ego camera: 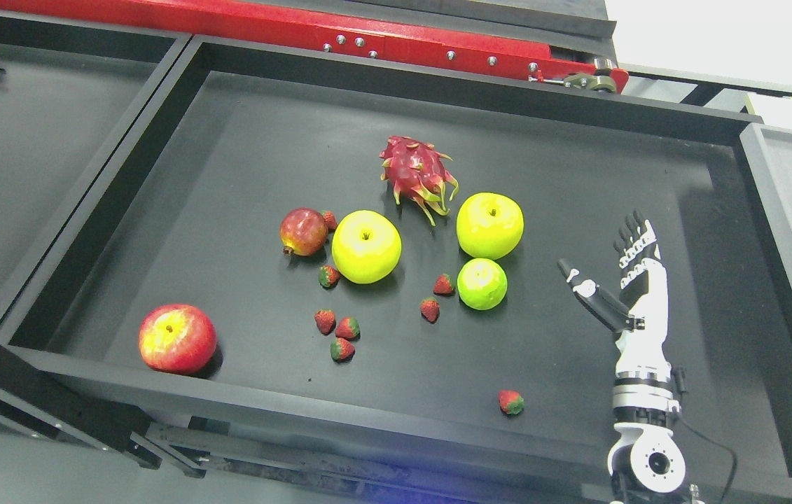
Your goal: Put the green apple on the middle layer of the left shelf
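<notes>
Right hand [623, 280] up over the black tray [157, 175], fingers straight, thumb splayed, gripping nothing.
Small green apple [482, 283] sits on the tray left of the hand, apparently touching a bigger yellow-green apple [489, 225]; strawberries [337, 334] nearby.

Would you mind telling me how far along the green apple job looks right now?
No apple shows on any shelf. Three green apples lie in the black tray among other fruit. The right hand hovers open, holding nothing, right of the smallest green apple. Grasping and shelving remain, unless another apple went earlier.
</notes>
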Motion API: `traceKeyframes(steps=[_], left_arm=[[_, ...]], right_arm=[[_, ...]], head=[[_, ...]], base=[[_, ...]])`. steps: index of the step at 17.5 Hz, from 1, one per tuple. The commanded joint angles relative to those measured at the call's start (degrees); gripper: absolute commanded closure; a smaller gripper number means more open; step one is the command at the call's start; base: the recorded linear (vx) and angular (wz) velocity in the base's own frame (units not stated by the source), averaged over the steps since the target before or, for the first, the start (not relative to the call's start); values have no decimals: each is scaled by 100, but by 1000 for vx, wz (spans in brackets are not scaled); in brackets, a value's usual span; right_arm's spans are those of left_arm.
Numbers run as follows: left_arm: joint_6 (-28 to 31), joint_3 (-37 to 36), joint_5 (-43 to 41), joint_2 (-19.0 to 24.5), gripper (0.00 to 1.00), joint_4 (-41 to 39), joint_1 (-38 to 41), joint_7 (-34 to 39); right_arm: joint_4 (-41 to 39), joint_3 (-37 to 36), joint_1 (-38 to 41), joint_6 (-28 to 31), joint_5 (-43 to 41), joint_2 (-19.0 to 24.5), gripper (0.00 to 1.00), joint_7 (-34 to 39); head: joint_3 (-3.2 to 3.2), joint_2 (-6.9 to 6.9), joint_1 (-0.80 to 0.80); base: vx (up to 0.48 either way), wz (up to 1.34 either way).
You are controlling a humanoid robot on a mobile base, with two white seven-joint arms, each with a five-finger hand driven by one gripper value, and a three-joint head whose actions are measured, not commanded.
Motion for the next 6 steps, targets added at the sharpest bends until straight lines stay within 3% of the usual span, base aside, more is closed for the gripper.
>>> traceKeyframes(steps=[1,6], left_arm=[[-3,0,-2,100,0,0,-123,-4],[-3,0,-2,100,0,0,-123,-4]], right_arm=[[17,167,22,2,149,-100,0,5],[17,167,31,2,149,-100,0,5]], head=[[0,0,0],[0,-1,0]], base=[[0,0],[0,0]])
